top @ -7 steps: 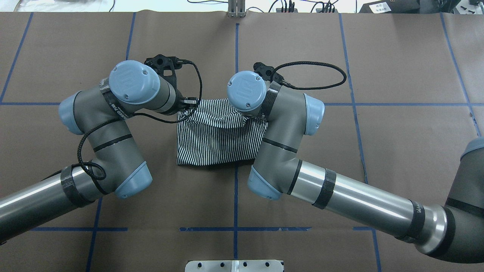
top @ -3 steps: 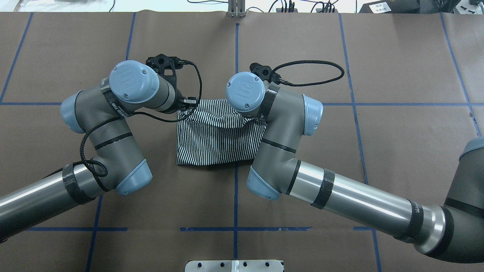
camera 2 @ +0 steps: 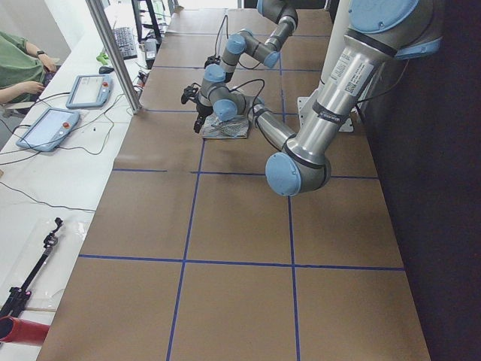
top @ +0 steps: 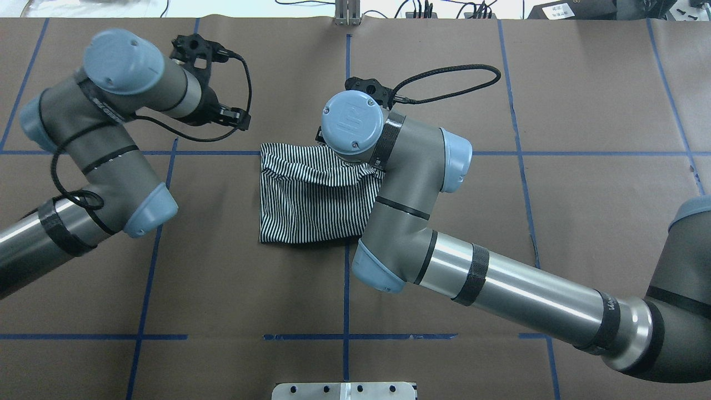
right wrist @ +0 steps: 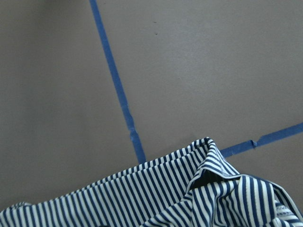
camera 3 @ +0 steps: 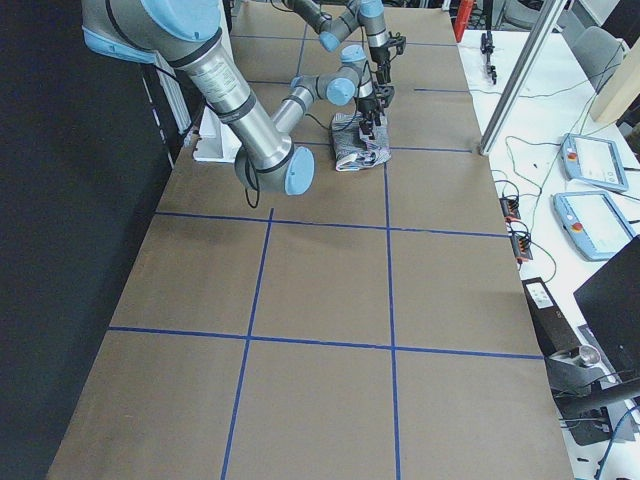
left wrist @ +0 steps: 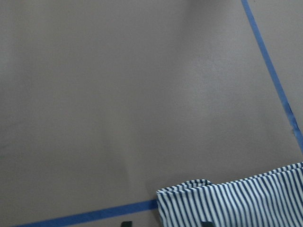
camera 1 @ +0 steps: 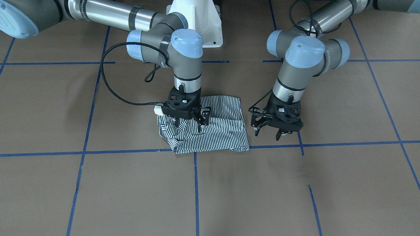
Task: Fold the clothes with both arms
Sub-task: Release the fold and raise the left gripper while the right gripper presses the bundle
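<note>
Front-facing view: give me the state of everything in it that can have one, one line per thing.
left gripper: jaws open, empty, beside the striped shirt, not touching it.
right gripper: jaws apart, low over the striped shirt's rumpled end.
striped shirt: folded to a rough rectangle, lying on the table.

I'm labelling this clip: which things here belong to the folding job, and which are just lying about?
Job:
shirt
left gripper
right gripper

Lying about:
pendants
keyboard
</note>
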You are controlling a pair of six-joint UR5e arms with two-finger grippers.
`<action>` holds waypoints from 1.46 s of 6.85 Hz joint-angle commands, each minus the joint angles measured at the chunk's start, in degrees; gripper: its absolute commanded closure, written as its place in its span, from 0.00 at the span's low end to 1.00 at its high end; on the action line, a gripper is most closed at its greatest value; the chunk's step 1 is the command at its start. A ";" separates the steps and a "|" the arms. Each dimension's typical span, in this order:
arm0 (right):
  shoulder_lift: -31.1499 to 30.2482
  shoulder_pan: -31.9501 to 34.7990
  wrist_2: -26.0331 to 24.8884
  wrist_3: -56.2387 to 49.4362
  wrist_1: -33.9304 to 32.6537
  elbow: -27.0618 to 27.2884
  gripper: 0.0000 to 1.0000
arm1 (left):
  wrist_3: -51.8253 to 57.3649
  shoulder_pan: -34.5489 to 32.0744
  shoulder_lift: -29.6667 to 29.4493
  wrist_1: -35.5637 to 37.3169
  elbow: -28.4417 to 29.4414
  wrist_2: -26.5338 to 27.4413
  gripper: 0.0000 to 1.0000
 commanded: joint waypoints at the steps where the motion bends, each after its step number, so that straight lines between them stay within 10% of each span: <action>1: -0.77 -4.96 -2.53 -6.82 -0.13 1.76 0.00 | 4.01 -2.29 1.89 -1.98 0.20 -2.05 0.00; 8: 0.36 -4.92 -8.00 -19.43 0.83 -7.89 0.00 | 2.07 -2.12 1.89 -1.99 -0.15 -2.05 0.00; 10: 6.57 -0.19 -7.22 -19.96 6.51 -19.08 0.00 | 2.07 -2.12 1.97 -1.99 -0.15 -2.05 0.00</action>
